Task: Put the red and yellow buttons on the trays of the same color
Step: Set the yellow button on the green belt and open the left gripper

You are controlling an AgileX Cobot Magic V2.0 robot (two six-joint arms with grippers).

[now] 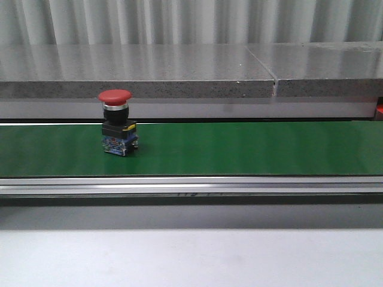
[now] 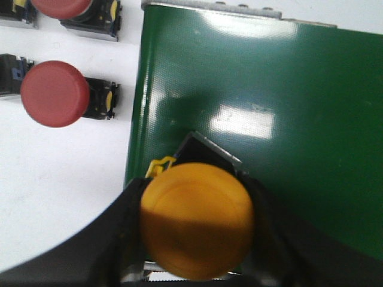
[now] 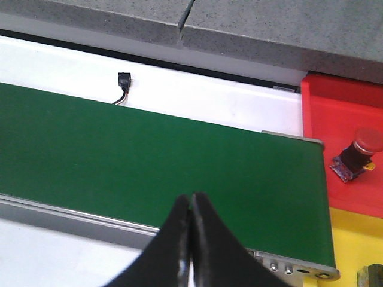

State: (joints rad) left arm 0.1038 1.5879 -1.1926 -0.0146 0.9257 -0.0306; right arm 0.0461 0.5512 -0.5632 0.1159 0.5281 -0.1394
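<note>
Front view, red button (image 1: 116, 122): stands upright on the green belt (image 1: 239, 148), toward its left end; smooth domed red cap, silver collar, black body, blue base block.
Front view, belt: flat matte green strip with a brushed metal rail along its near edge; a speckled grey stone ledge (image 1: 179, 75) runs behind it.
Left wrist view, yellow button (image 2: 196, 221): round, smooth orange-yellow cap with a black body under it, gripped over the belt's edge.
Left wrist view, left gripper (image 2: 197, 230): black fingers clamped on either side of the yellow button.
Left wrist view, spare red buttons (image 2: 55, 94): two lie on the white table beside the belt, glossy caps, black bodies.
Right wrist view, right gripper (image 3: 191, 239): black tapered fingers pressed together, holding nothing, above the belt's near rail.
Right wrist view, red tray (image 3: 335, 128): past the belt's end, one red-capped button (image 3: 358, 154) lying in it.
Right wrist view, yellow tray (image 3: 347, 245): touching the red tray, beside the belt's end.
</note>
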